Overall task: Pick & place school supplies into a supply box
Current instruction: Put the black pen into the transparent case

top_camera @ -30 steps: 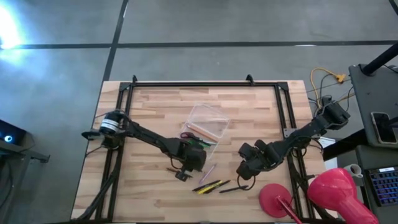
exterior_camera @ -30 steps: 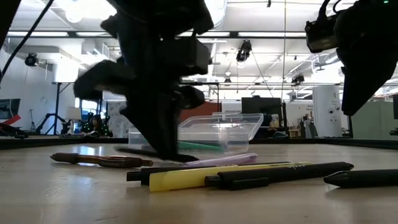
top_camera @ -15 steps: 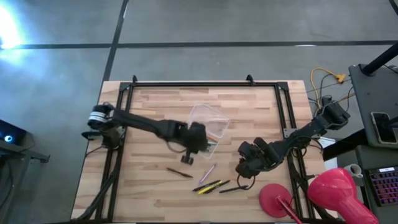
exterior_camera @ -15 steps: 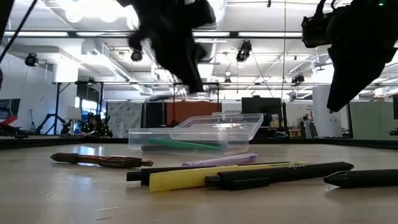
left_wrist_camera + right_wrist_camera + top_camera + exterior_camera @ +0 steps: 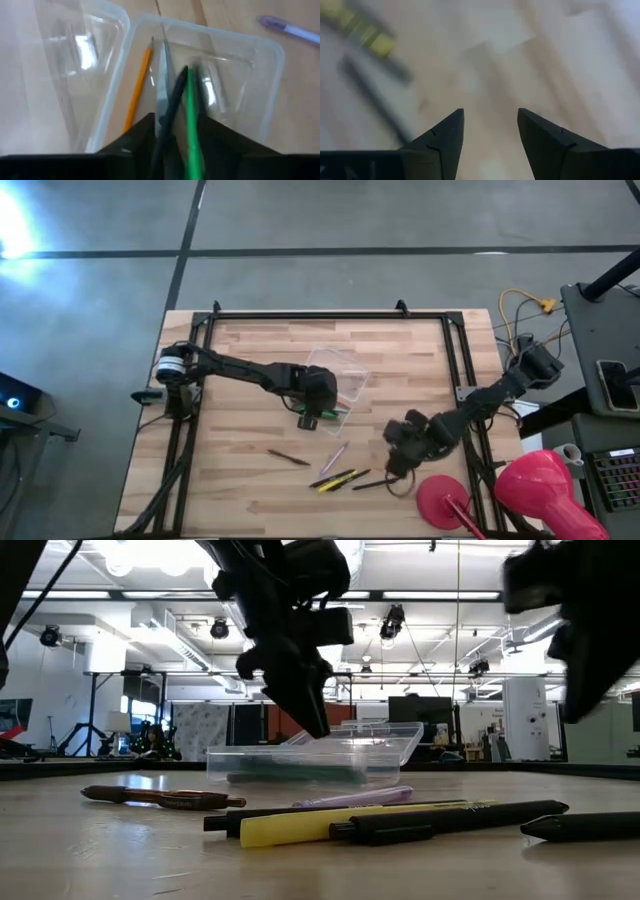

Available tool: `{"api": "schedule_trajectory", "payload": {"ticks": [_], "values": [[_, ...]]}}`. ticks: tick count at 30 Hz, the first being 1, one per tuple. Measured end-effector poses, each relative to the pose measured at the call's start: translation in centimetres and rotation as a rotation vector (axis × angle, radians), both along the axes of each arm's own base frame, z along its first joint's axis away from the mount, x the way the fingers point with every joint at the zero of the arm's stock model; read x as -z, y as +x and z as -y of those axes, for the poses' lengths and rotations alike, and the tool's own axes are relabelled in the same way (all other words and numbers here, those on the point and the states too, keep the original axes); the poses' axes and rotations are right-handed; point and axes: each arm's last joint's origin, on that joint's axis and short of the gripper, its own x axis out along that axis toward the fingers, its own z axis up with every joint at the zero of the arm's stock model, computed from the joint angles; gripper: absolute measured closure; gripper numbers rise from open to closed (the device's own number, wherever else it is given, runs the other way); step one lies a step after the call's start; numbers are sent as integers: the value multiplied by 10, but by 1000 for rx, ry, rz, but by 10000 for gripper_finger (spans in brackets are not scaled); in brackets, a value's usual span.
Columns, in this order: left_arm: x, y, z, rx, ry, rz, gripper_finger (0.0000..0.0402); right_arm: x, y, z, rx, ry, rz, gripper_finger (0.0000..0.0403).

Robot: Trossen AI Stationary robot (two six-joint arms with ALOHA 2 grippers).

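The clear supply box (image 5: 338, 372) lies mid-table with its lid open. Inside it are an orange pencil (image 5: 138, 92), a grey blade-like piece (image 5: 163, 85), a green pen (image 5: 192, 120) and a blurred dark pen (image 5: 173, 111). My left gripper (image 5: 312, 412) is open over the box's near end, pointing down, with the dark and green pens between its fingers (image 5: 146, 128). A brown pen (image 5: 288, 457), a lilac pen (image 5: 333, 457), a yellow pen and three black pens (image 5: 372, 481) lie flat on the table. My right gripper (image 5: 394, 468) hangs open just above the rightmost black pen. My left gripper stands over the box from above, its fingers apart on either side of the dark pen's near end (image 5: 169, 131). The pen points down into the box. I cannot tell whether the fingers touch it.
A big pink-red lamp stands with its round base on the table's near right corner. A black metal frame (image 5: 330, 316) runs along the table's far and side edges. Bare wood lies left of the box and along the near left.
My left gripper has risen from the table near the brown pen and gone toward the far edge, ending over the box's near end. A dark pen now shows in the box beside the green one. My right gripper has shifted a little toward the near edge.
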Motion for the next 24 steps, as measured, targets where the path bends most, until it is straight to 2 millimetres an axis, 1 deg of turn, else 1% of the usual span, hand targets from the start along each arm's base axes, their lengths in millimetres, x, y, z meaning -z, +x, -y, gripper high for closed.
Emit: {"api": "schedule_trajectory", "payload": {"ticks": [2, 5, 7, 9, 11, 12, 14, 17, 19, 22, 24], "values": [[-9, -6, 5, -19, -17, -7, 242, 0, -5, -11, -128, 8, -4, 227], [-33, -16, 15, -43, -51, 15, 217, -1, -13, -24, -275, -23, 1, 227], [-50, -24, 21, -74, -85, 51, 211, -1, -16, -29, -341, -39, -2, 227], [-64, -32, 26, -132, -135, 91, 209, -1, -17, -31, -369, -41, 2, 227], [-75, -41, 28, -190, -183, 123, 209, -1, -15, -34, -396, -16, 33, 227], [-79, -46, 28, -215, -200, 138, 209, -1, -12, -37, -439, 0, 51, 227], [-85, -54, 28, -255, -233, 156, 208, 3, -7, -43, -554, 12, 69, 227], [-89, -65, 28, -302, -270, 168, 208, 16, 0, -53, -688, 34, 58, 227], [-92, -70, 27, -322, -287, 175, 208, 25, 5, -60, -716, 55, 36, 227], [-96, -77, 27, -339, -305, 189, 208, 37, 11, -65, -711, 55, 13, 227], [-99, -80, 27, -336, -311, 204, 208, 41, 16, -68, -705, 50, 27, 227]]}}
